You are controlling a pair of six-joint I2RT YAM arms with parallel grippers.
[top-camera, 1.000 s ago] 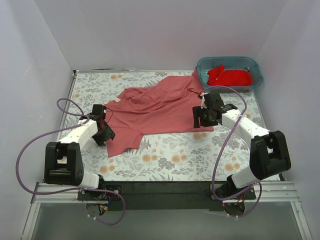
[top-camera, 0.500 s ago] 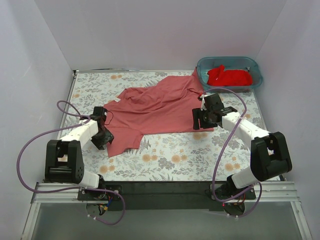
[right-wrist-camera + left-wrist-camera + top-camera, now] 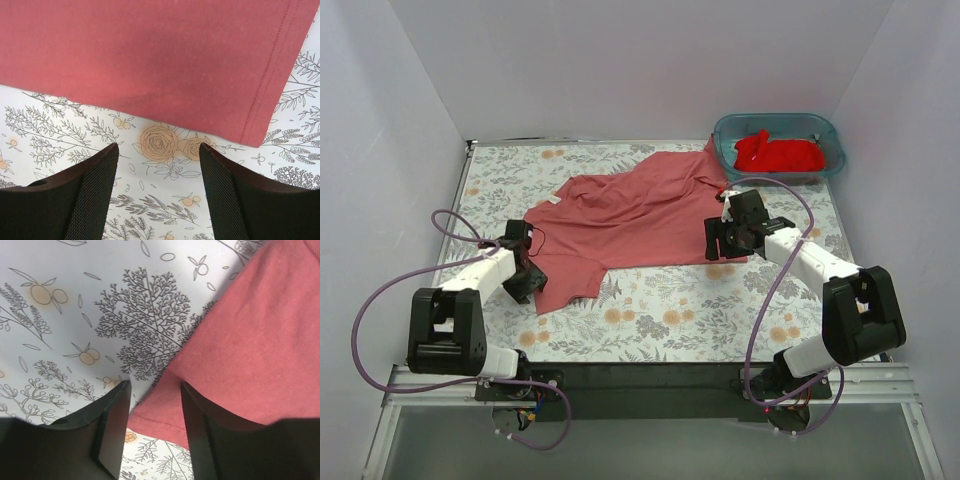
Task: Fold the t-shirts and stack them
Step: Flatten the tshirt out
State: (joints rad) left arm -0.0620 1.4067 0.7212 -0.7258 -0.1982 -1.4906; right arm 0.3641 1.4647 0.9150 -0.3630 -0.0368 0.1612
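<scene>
The dusty salmon-red t-shirt (image 3: 640, 212) lies spread and rumpled across the middle of the table. The brighter red t-shirt (image 3: 780, 153) is bunched inside the teal tub (image 3: 728, 132) at the back right. My left gripper (image 3: 527, 282) is open at the shirt's near-left corner. In the left wrist view (image 3: 154, 407) its jaws stand either side of the hemmed edge of the salmon cloth (image 3: 250, 335). My right gripper (image 3: 721, 241) is open at the shirt's near-right corner. In the right wrist view (image 3: 158, 152) it is over bare table just short of the hem (image 3: 260, 95).
The floral tablecloth (image 3: 700, 310) covers the table. White walls stand close on the left, back and right. The tub sits against the back right corner. Purple cables (image 3: 380, 290) loop beside both arms.
My left gripper has drawn back toward the near edge along the shirt's left side. The right gripper has shifted only slightly. The shirts have not moved.
</scene>
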